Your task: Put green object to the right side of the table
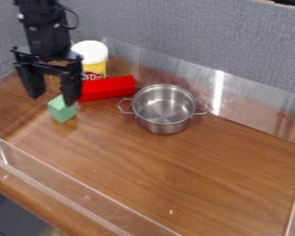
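Camera view, gripper [49, 90]: jaws spread wide and empty, pointing down just above and behind the green object [63, 111], likely to straddle it.
Green object: left part of the table [175, 175], near red block [104, 88]; right side is free.

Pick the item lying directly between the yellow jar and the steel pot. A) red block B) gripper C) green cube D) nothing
A: the red block lies flat on the table, with the yellow jar just behind its left end and the pot to its right; the green cube sits further forward, on the left.
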`<state>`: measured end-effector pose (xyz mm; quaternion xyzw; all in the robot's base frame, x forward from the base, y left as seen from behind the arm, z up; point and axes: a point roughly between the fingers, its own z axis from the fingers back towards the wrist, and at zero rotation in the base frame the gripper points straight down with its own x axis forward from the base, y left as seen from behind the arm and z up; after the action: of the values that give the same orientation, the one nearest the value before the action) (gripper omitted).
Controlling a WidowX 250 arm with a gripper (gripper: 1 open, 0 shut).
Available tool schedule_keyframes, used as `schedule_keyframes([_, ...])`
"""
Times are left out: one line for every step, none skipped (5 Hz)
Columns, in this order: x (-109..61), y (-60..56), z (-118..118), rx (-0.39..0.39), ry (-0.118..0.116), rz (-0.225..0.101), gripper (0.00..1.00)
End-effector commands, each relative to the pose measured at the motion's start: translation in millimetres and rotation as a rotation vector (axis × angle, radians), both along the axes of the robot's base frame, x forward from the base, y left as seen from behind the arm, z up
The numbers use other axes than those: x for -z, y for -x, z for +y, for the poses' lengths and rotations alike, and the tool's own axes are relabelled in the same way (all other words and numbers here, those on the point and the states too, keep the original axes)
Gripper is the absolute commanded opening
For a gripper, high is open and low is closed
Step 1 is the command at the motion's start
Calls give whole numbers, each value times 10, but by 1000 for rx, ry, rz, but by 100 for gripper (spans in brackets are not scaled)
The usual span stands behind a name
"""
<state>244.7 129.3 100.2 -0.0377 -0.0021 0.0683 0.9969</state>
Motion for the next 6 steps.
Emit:
schedule_keyframes([-19,-78,94,2,-9,-35,100])
schedule_keyframes([46,-129,128,10,8,-42,100])
schedule_keyframes([97,-175,155,9,18,-46,100])
schedule_keyframes([141,-208,170,11,28,-49,100])
schedule_keyframes([177,-236,182,12,35,-53,100])
schedule_keyframes([194,-259,190,14,40,-61,100])
